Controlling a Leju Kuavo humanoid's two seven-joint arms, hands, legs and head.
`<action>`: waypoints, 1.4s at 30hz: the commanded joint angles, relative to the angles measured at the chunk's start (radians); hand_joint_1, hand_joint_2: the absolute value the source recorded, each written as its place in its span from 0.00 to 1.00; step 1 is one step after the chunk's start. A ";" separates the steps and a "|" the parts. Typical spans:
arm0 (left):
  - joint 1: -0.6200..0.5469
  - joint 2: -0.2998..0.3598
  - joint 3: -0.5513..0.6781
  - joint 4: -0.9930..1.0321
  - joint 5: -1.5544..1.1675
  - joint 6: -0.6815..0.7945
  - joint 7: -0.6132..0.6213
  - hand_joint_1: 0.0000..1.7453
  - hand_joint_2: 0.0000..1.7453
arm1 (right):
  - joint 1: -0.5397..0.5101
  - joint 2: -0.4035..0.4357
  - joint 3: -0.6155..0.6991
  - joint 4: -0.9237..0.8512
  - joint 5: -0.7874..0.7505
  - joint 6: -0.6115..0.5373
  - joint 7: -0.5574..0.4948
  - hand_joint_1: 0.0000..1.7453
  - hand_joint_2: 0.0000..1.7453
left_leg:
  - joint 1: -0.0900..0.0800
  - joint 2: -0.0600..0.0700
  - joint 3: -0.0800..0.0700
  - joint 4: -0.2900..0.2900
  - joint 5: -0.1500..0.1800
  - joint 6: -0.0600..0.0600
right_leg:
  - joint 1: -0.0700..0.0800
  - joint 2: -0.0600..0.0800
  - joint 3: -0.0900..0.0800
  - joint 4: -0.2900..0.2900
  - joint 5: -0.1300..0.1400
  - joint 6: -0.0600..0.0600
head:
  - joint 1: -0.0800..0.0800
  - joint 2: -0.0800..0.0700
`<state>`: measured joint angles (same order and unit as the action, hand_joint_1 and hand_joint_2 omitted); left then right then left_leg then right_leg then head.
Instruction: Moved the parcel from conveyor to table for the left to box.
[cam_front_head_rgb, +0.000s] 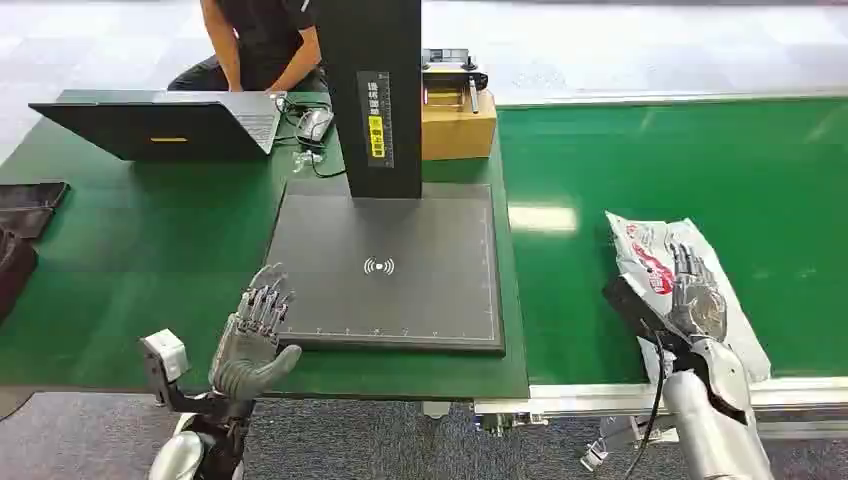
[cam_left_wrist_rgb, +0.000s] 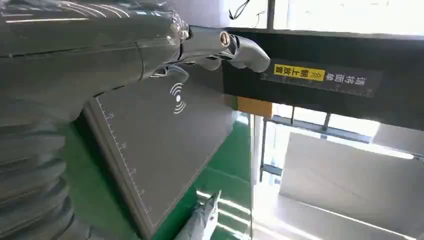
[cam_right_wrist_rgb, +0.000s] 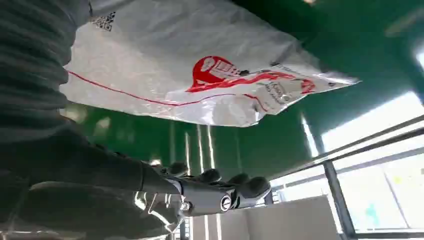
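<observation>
Parcel (cam_front_head_rgb: 655, 262) = white poly bag w/ red print, lying flat on green conveyor (cam_front_head_rgb: 700, 170), lower right of head frame, near the belt's front edge. Right robot hand (cam_front_head_rgb: 690, 295) is over/on the bag, fingers spread; can't tell if it's actually gripping. In right wrist view the bag (cam_right_wrist_rgb: 200, 75) fills the upper half, fingertips (cam_right_wrist_rgb: 250, 187) at lower centre, apart from it.

Left robot hand (cam_front_head_rgb: 255, 335) at lower left, fingers apart, holding nothing, just off the front-left corner of the dark scan pad (cam_front_head_rgb: 390, 265) on the tabletop (cam_front_head_rgb: 150, 250).

Black post (cam_front_head_rgb: 375, 90) at pad's rear, cardboard box (cam_front_head_rgb: 458, 125) beside it. Laptop (cam_front_head_rgb: 160, 125) upper left, person (cam_front_head_rgb: 255, 40) behind it.
</observation>
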<state>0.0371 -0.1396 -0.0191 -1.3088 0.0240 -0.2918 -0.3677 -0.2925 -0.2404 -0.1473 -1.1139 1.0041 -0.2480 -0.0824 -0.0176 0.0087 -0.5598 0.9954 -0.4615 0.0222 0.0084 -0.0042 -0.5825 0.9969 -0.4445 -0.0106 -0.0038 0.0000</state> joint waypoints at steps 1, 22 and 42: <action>-0.023 0.007 0.015 0.019 0.001 -0.016 0.024 0.00 1.00 | -0.098 0.014 -0.138 0.275 -0.154 0.133 -0.046 0.00 1.00 | 0.001 0.000 0.002 -0.001 0.000 -0.003 | 0.000 0.001 0.002 -0.002 0.000 0.001 | 0.000 0.000; -0.023 0.018 0.028 0.024 -0.001 -0.003 0.027 0.00 1.00 | -0.100 -0.013 -0.321 0.513 -0.334 0.083 -0.022 0.00 1.00 | 0.001 -0.003 0.003 -0.001 0.000 -0.002 | 0.000 -0.002 0.004 -0.002 -0.001 0.002 | 0.000 0.000; -0.031 0.005 0.032 0.029 -0.005 0.008 0.026 0.00 1.00 | -0.144 0.002 -0.340 0.575 -0.331 0.103 -0.044 1.00 1.00 | 0.001 -0.003 0.004 0.000 0.000 -0.001 | 0.000 -0.001 0.005 -0.002 0.000 0.005 | 0.000 0.000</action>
<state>0.0281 -0.1354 0.0050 -1.3115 0.0210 -0.2907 -0.3464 -0.4173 -0.2510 -0.4486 -0.6352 0.6630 -0.1442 -0.1171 -0.0185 0.0073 -0.5580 0.9970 -0.4621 0.0247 0.0075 -0.0051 -0.5795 0.9965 -0.4451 -0.0068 -0.0038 0.0000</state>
